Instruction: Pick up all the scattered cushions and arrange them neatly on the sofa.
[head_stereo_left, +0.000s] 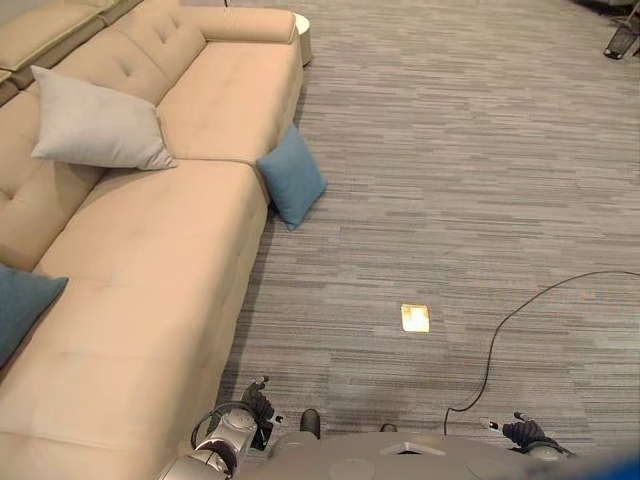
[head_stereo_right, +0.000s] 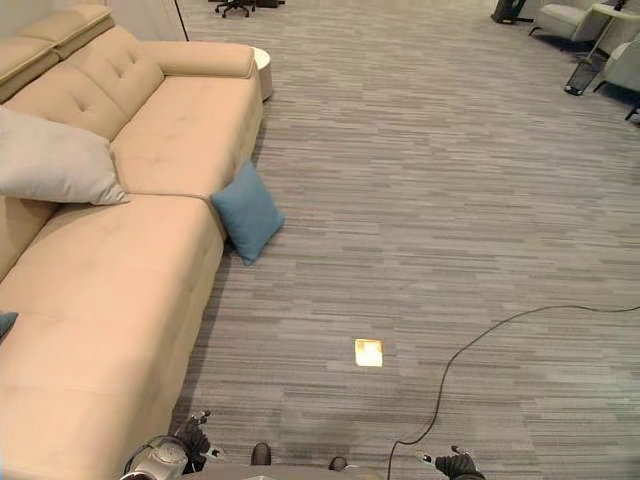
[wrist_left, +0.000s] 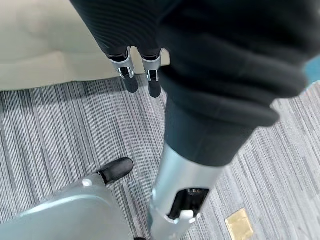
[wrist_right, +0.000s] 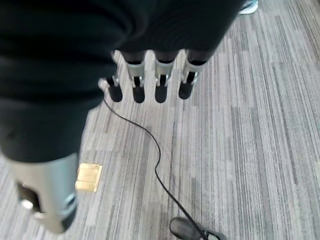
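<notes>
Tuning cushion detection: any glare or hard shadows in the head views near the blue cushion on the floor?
Left eye view: even, soft light; the blue cushion leans on the sofa front with only a soft shadow band on the carpet along the sofa's base. The floor plate is the one glare spot. Right wrist view: that plate looks duller, no hard shadows.

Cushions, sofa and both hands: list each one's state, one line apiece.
Blue cushion: on the floor, leaning against the sofa front.
Grey cushion: on the seat, against the backrest.
Second blue cushion: on the seat.
Sofa: middle seat bare.
Left hand: open, holding nothing.
Right hand: open, holding nothing.
</notes>
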